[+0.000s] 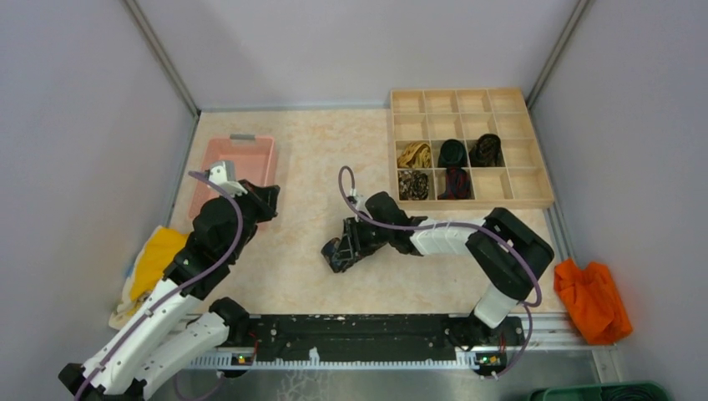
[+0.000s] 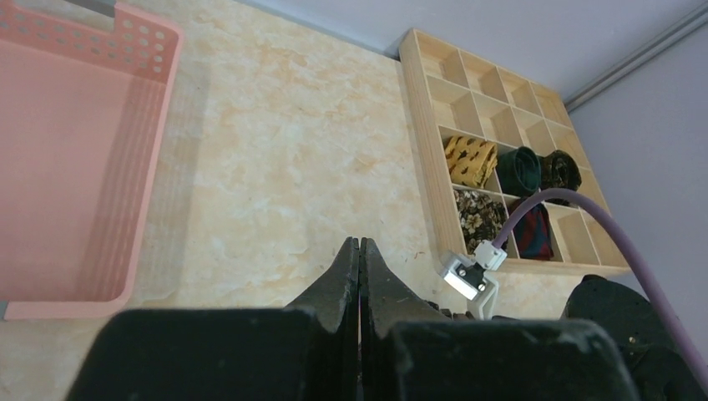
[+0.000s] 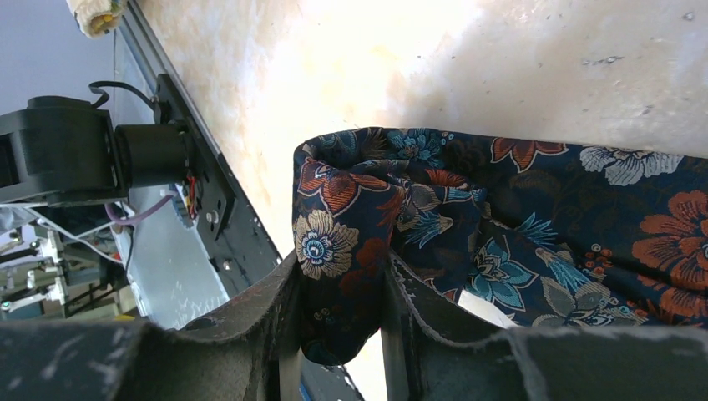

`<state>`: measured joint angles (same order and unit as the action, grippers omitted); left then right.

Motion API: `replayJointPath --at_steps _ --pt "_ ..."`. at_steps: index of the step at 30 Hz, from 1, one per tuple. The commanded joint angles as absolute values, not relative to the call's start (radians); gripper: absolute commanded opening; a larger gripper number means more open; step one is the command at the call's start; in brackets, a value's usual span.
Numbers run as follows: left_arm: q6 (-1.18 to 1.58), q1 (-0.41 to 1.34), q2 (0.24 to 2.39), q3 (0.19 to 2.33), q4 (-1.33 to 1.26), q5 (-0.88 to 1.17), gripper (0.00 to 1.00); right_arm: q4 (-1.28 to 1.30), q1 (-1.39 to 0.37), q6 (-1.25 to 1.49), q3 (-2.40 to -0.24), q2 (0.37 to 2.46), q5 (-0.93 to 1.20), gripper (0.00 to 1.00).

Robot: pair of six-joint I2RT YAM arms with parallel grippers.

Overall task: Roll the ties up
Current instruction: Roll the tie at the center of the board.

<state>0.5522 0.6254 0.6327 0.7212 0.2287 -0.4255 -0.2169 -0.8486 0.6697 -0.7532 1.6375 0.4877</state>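
My right gripper (image 3: 342, 284) is shut on a fold of a dark navy floral tie (image 3: 501, 217), whose bunched cloth spreads to the right over the marble tabletop. In the top view the right gripper (image 1: 338, 251) sits low at the table's middle, the tie mostly hidden under it. Several rolled ties lie in the wooden compartment tray (image 1: 534, 200), among them a gold one (image 1: 414, 155), a dark green one (image 1: 452, 153) and a red-black one (image 1: 454, 183). Over by the pink basket, my left gripper (image 2: 360, 246) is shut and empty, pointing across the table.
A pink perforated basket (image 1: 238, 167) stands at the back left, under the left arm (image 1: 209, 242). A yellow cloth (image 1: 154, 259) lies at the left edge. An orange cloth (image 1: 593, 296) lies off the table's right side. The black base rail (image 1: 359, 334) runs along the near edge.
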Motion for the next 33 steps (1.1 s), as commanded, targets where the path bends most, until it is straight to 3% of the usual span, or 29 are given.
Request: replayJointPath --at_steps 1,16,22,28,33 --pt "0.537 0.623 0.659 0.704 0.161 -0.376 0.0 -0.239 -0.803 0.626 -0.735 1.616 0.547 0.32" --pt "0.523 0.624 0.714 0.685 0.096 -0.322 0.0 -0.638 -0.625 0.847 -0.597 1.747 0.855 0.32" --pt "0.517 0.624 0.723 0.679 0.077 -0.318 0.0 -0.576 -0.589 0.807 -0.597 1.75 0.818 0.3" --pt "0.509 0.624 0.74 0.669 0.044 -0.305 0.0 -0.222 -0.586 0.584 -0.68 1.641 0.593 0.3" --pt "0.51 0.624 0.764 0.66 0.02 -0.277 0.0 -0.103 -0.585 0.52 -0.729 1.636 0.499 0.33"
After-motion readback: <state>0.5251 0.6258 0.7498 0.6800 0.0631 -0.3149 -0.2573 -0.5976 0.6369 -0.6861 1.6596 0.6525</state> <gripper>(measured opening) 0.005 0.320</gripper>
